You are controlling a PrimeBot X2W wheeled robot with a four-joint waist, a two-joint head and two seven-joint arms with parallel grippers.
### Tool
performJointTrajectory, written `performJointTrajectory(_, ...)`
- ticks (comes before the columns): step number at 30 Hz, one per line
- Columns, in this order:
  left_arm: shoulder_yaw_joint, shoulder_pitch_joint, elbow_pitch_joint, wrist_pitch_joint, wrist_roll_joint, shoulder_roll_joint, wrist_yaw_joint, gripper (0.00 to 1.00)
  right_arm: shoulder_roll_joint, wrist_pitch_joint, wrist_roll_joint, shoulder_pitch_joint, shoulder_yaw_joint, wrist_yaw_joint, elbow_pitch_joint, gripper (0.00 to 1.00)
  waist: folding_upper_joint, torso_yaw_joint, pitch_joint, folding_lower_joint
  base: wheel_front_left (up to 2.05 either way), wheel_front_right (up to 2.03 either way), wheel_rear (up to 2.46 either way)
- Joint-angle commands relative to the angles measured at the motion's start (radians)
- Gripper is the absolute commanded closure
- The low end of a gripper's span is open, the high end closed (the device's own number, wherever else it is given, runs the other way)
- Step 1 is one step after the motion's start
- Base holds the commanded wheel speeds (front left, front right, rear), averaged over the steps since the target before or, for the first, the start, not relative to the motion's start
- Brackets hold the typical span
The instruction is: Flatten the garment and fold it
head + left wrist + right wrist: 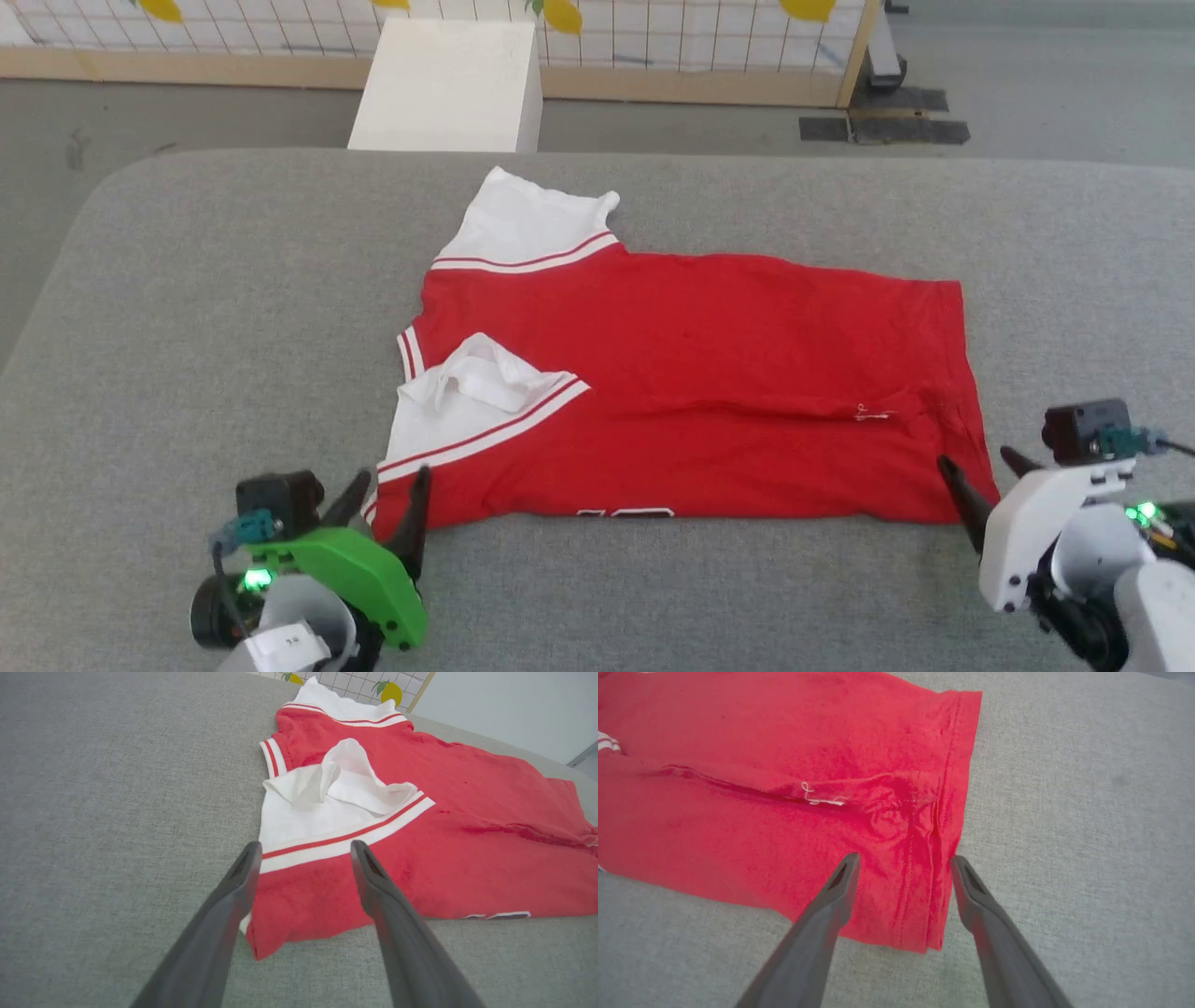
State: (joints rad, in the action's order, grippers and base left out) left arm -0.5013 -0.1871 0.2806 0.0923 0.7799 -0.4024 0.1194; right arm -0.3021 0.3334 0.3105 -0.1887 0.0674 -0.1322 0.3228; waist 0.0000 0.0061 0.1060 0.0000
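The shirt lies spread lengthwise on the grey padded table, collar end towards the robot's left and hem towards its right. By my reading the job is about a third done: the body is mostly flat, and the near long edge looks turned over, since a sliver of black-and-white lettering peeks out from under it and a raised ridge with a loose white thread runs along that side. The near sleeve lies on the red cloth, but bunched and puckered, not smooth. The far sleeve sticks out away from the robot, not yet folded in. What seems left is smoothing that bunched sleeve, bringing in the far side, then folding across. The left claw is spread wide over the near collar-end corner, and the right claw is likewise spread over the near hem corner; neither grips any cloth. The table has a rounded corner and a coarse woven cover. Beyond it is grey floor, a white box, and a wire grid fence in a pale wooden frame, hung with yellow lemon shapes.
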Motion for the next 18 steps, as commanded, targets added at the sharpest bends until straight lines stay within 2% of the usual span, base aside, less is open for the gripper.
performJointTrajectory(1,-0.003,0.021,-0.019,-0.023,0.002,-0.002,0.026,0.00,0.037,0.018,-0.025,0.035,-0.033,0.002,-0.040,0.00,0.0000,0.000,-0.013,0.0000,0.00,0.00,0.00)
performJointTrajectory(6,-0.017,0.055,-0.058,-0.114,-0.025,-0.037,0.130,0.00,0.145,0.101,-0.102,0.142,-0.123,0.002,-0.216,0.00,0.0000,-0.015,0.006,0.0000,0.00,0.00,0.00)
performJointTrajectory(10,-0.006,0.055,-0.068,-0.128,-0.037,-0.043,0.188,0.00,0.177,0.161,-0.128,0.192,-0.138,0.002,-0.328,0.00,0.0000,-0.031,0.032,0.0000,0.00,0.00,0.00)
performJointTrajectory(18,-0.021,0.037,-0.019,-0.188,-0.019,-0.031,0.196,0.00,0.185,0.222,-0.139,0.205,-0.159,0.002,-0.458,0.00,0.0000,-0.054,0.096,0.0000,0.00,0.00,0.00)
